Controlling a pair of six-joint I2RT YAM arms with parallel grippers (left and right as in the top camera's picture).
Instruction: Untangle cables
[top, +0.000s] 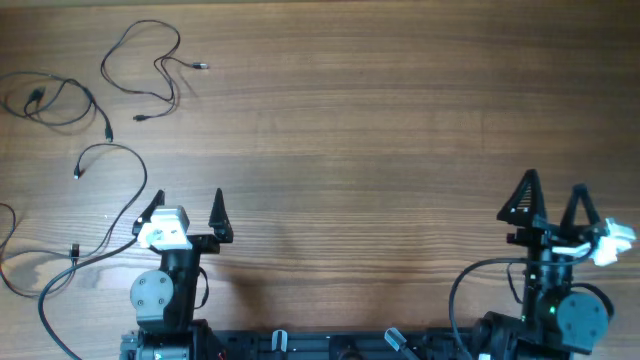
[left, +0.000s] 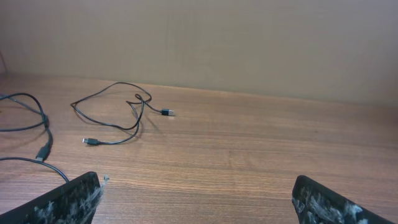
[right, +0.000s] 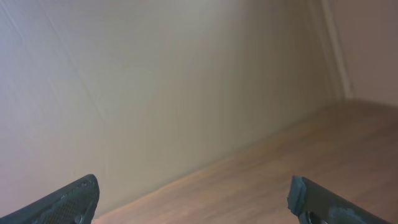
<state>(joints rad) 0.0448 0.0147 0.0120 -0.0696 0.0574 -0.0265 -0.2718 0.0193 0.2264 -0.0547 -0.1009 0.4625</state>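
Overhead, the left claw (top: 188, 197) sits well above the wooden desk (top: 380, 120) with its two dark fingers spread wide apart and nothing between them. The right claw (top: 553, 184) is likewise spread wide and holds nothing.

All the cables (top: 110, 146) lie ahead of the left claw and off to its left, well apart from the right claw. They show as separate strands:
- A looped cable (top: 201, 66) lies farthest ahead of the left claw, slightly to its left, with both small plug ends lying free on the wood.
- A second cable (top: 108, 133) curls far out to the claw's left, reaching the picture's edge.
- A third strand arcs nearest the left claw and runs back past its left finger (top: 148, 210), just beside it; whether they touch cannot be told.

From the left wrist, the left claw (left: 196, 180) frames bare wood, with the looped cable (left: 166, 112) ahead and to its left.

From the right wrist, the right claw (right: 193, 186) points at a pale wall and a strip of desk.
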